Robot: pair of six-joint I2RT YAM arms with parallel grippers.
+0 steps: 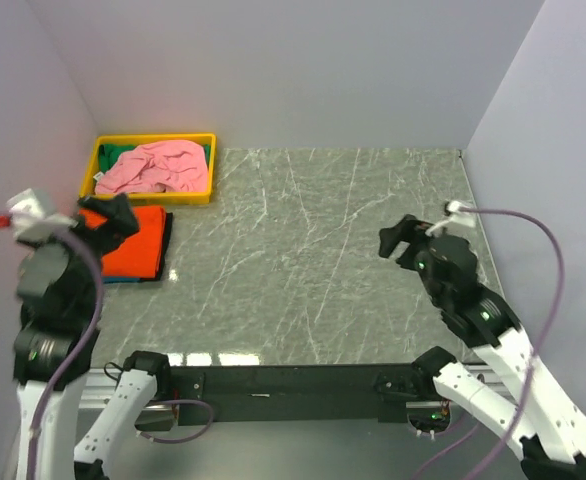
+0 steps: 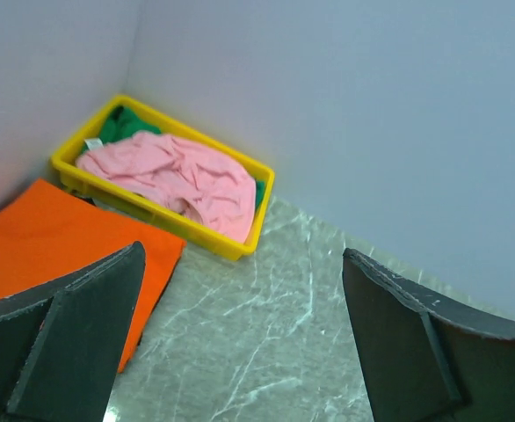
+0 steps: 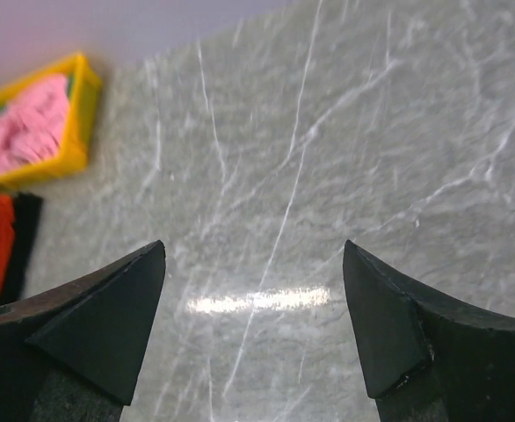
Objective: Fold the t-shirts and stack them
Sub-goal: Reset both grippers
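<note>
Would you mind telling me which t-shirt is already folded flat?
The orange t-shirt, folded flat beside the yellow tray; the pink t-shirt lies crumpled inside that tray.

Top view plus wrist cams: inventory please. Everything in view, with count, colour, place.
tray: 1, yellow, far left corner of table
pink t-shirt: 1, pink, crumpled in tray
green cloth: 1, green, in tray under pink t-shirt
orange t-shirt: 1, orange, folded flat in front of tray
teal cloth: 1, teal, only an edge shows under orange t-shirt
table: 1, grey-green marbled
left gripper: 1, black, open, by orange t-shirt
right gripper: 1, black, open, over bare table at right
</note>
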